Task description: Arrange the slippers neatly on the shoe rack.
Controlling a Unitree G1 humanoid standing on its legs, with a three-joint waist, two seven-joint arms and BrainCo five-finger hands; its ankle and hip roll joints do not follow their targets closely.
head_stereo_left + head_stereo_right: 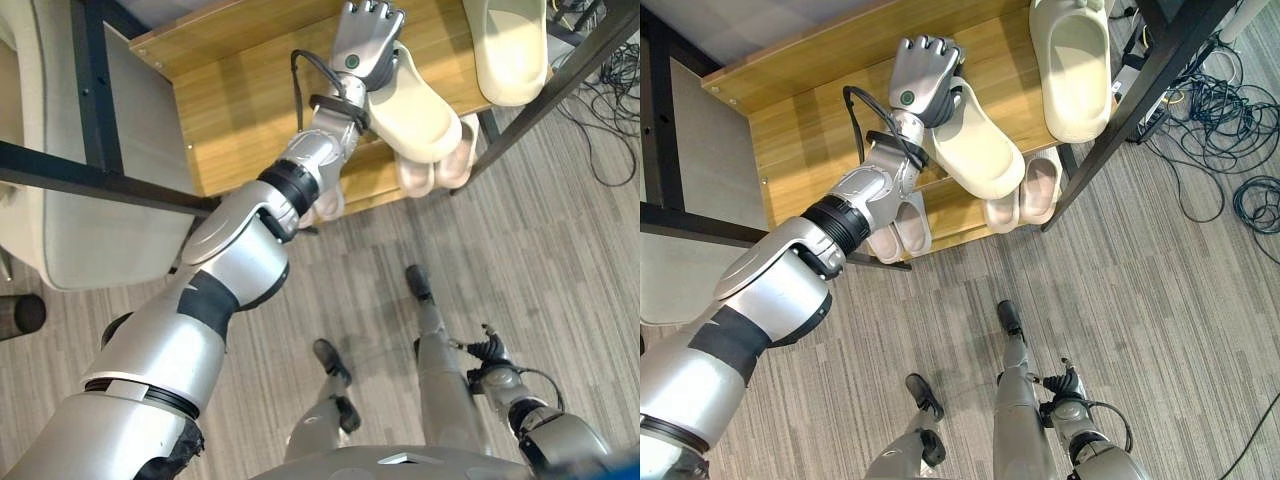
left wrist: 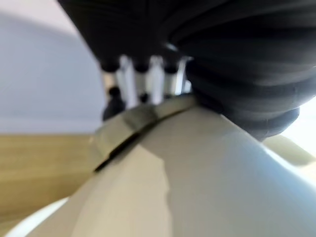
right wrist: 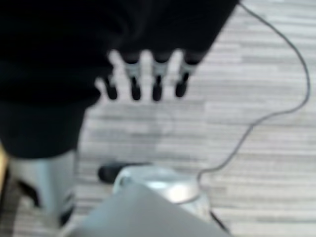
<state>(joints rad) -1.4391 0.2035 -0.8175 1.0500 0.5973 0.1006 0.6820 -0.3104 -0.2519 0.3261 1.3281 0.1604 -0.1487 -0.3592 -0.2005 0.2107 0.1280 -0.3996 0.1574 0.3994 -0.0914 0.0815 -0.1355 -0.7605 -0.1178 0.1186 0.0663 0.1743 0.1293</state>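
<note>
A: Placing is under way, I'd judge. The left hand (image 1: 923,72) is curled round the toe end of a cream slipper (image 1: 978,148), holding it over the top wooden shelf (image 1: 810,120) at the upper centre of the frame.

B: And its mate?

A: A second cream slipper (image 1: 1072,68) lies on that shelf at upper right. Pale pink slippers (image 1: 1023,195) sit on the lower shelf beneath.

B: The right hand?

A: The right hand (image 3: 144,79) hangs by the grey striped carpet (image 1: 1160,300), fingers relaxed, holding nothing. Cables (image 1: 1225,120) tangle at the right edge.
</note>
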